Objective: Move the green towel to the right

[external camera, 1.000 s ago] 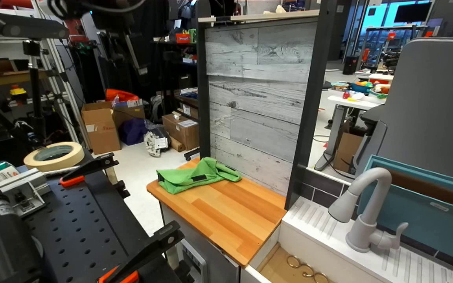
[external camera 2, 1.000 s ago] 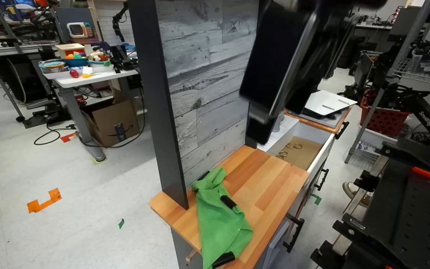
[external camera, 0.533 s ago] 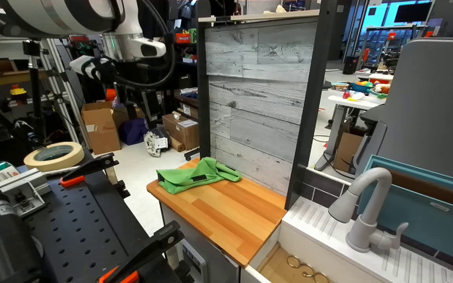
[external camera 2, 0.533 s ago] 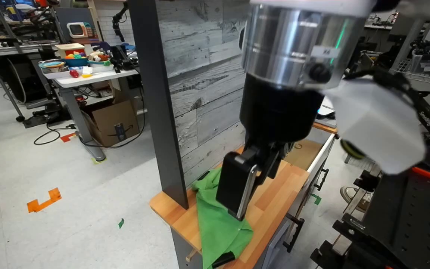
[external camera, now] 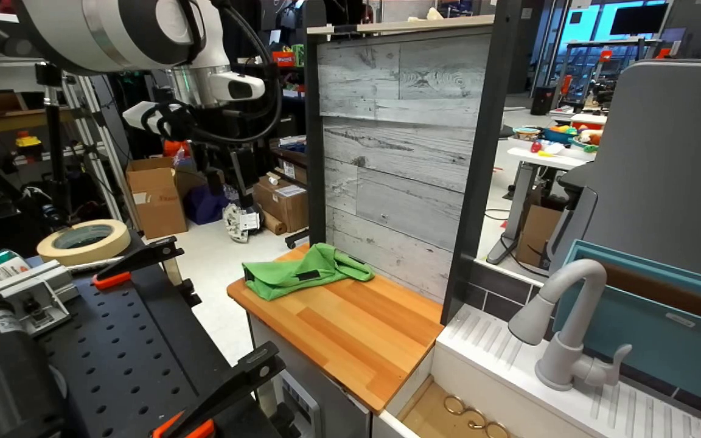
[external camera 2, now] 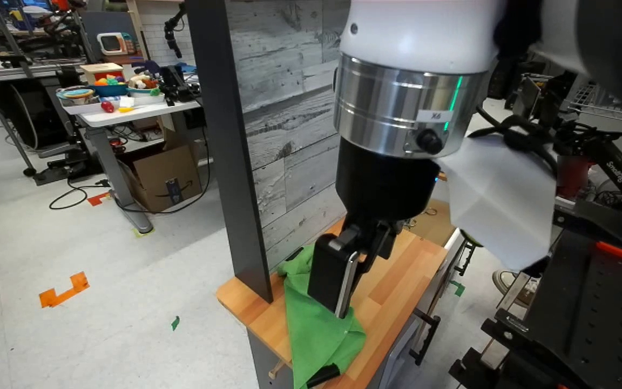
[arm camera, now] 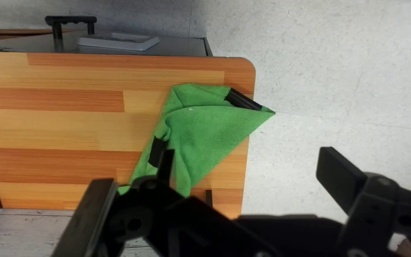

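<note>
Cluttered room, pale floor [external camera 2: 138, 292]; many background items too dark or small to make out. Gray wood-plank panel [external camera: 399, 152] toward 1 o'clock in an exterior view, edged by black posts [external camera: 481, 152]. White Panda arm [external camera: 101, 30] at 10 o'clock in that view; its upper links are cut off in both exterior views. Perforated black table [external camera: 119, 365] at 8 o'clock, cut off by the left and bottom edges. Wooden countertop [external camera: 350, 340] at 6 o'clock, at the foot of the panel; the wrist view loses its 9 o'clock end. Teal bin [external camera: 648, 328] at 4 o'clock, cut off by the right edge, with a gray faucet [external camera: 578, 319] just in front.

Green towel [arm camera: 209, 132]: rumpled, on the countertop at its 3 o'clock end in the wrist view, one pointed corner overhanging the edge. That corner, beside a black strip [external camera 2: 323, 374], runs down to the bottom edge of an exterior view.

Gripper [arm camera: 248, 160]: fingers [arm camera: 339, 178] spread wide, floor and towel visible between them. Hangs above the towel, apart from it, and in that same exterior view hides part of the towel's middle. Seen against dark clutter beside a cardboard box [external camera: 283, 204], its outline is hard to read.

Roll of masking tape [external camera: 92, 254] at 9 o'clock, far end of the table. Short dark bar [arm camera: 209, 196] at 6 o'clock in the wrist view: cannot tell what it is.
</note>
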You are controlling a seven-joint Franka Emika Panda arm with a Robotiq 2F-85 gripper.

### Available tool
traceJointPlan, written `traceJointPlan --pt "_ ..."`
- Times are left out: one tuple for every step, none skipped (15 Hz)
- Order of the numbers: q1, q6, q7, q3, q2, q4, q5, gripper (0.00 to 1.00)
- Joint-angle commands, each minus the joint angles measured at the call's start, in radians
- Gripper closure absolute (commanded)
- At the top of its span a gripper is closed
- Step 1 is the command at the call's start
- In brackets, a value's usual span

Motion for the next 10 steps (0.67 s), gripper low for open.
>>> traceJointPlan --pt "0.099 0.002 0.054 -0.097 0.070 0.037 -0.050 0.00" --pt "0.105 0.017 0.044 -0.095 0.107 0.052 -0.042 0.00" --pt "0.116 0.021 0.039 -0.098 0.134 0.065 -0.036 0.00" --pt "0.133 0.026 0.039 -0.102 0.167 0.085 -0.034 0.00" --pt "0.146 0.031 0.035 -0.105 0.197 0.103 -0.031 0.00" --pt "0.164 0.043 0.035 -0.113 0.231 0.125 -0.031 0.00" --pt "0.176 0.051 0.031 -0.118 0.260 0.146 -0.024 0.00" --pt "0.186 0.058 0.031 -0.126 0.293 0.172 -0.016 0.00" --pt "0.197 0.064 0.027 -0.130 0.324 0.196 -0.010 0.00" --pt "0.207 0.072 0.026 -0.138 0.352 0.219 -0.004 0.00"
